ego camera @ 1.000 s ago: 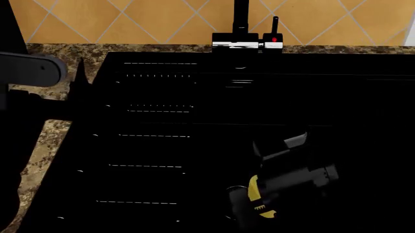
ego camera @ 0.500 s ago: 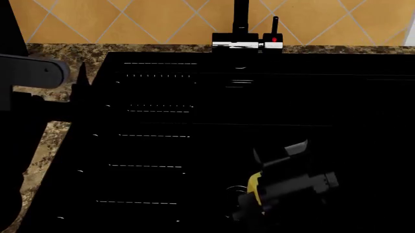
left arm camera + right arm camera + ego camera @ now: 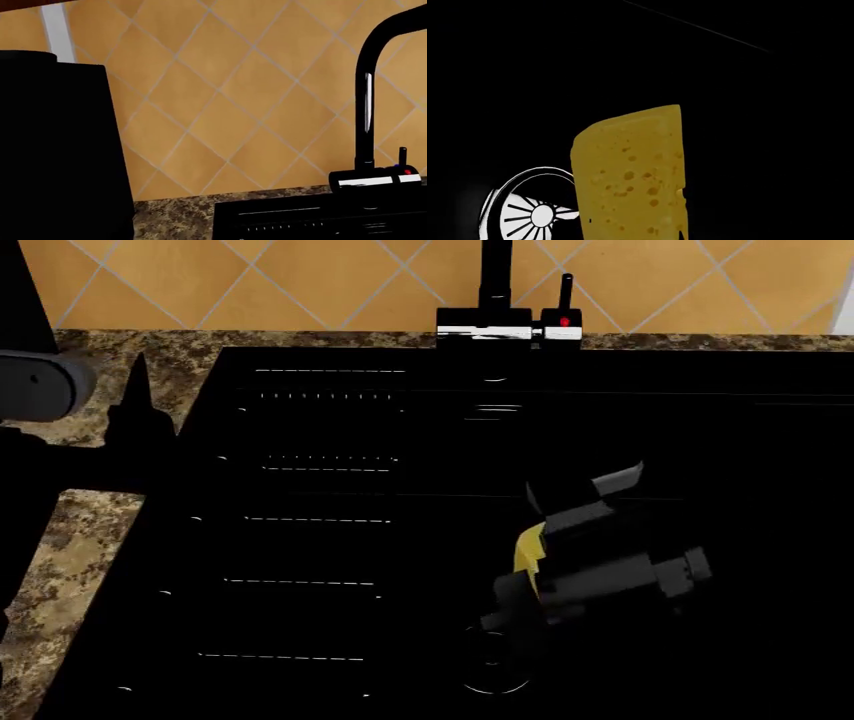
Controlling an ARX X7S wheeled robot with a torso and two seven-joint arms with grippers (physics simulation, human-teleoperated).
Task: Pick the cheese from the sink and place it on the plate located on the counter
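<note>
Your right gripper sits in the sink, cheese between its jaws, above the drain; faucet beyond.

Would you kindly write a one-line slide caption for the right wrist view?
Holed yellow cheese fills the right wrist view, held up against the black sink with the chrome drain showing beside it.

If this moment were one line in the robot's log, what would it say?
phase: lifting | right gripper: shut on cheese, above sink drain | left gripper: at left edge, over counter | plate: not in view
</note>
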